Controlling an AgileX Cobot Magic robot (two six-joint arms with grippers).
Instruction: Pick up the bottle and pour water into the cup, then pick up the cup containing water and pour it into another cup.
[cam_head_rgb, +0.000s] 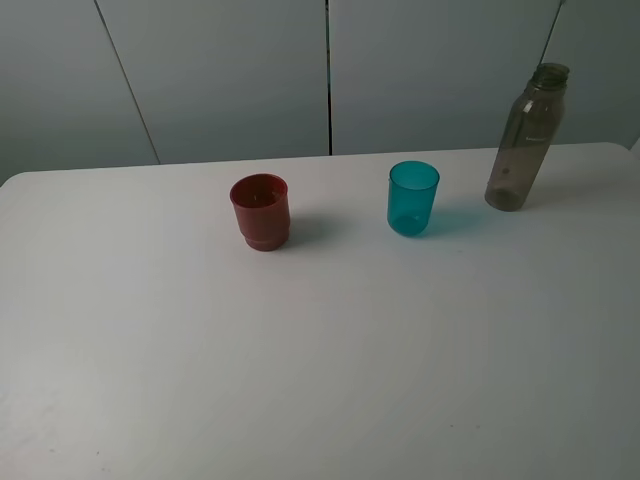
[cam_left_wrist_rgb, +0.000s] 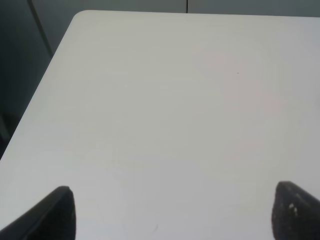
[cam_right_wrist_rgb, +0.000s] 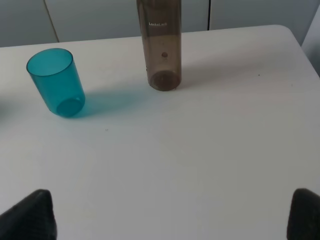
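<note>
The tall smoky grey-brown bottle (cam_head_rgb: 526, 138) stands uncapped at the table's far right; its lower part shows in the right wrist view (cam_right_wrist_rgb: 160, 47). The teal cup (cam_head_rgb: 412, 198) stands upright left of it, also in the right wrist view (cam_right_wrist_rgb: 56, 82). The dark red cup (cam_head_rgb: 261, 211) stands upright further left. Neither gripper shows in the exterior high view. My right gripper (cam_right_wrist_rgb: 172, 212) is open and empty, well short of the bottle and teal cup. My left gripper (cam_left_wrist_rgb: 172, 210) is open and empty over bare table.
The white table (cam_head_rgb: 320, 360) has a far left corner (cam_left_wrist_rgb: 82, 17) seen in the left wrist view and a rounded far right corner (cam_right_wrist_rgb: 287, 32). Grey wall panels (cam_head_rgb: 230, 70) stand behind the table.
</note>
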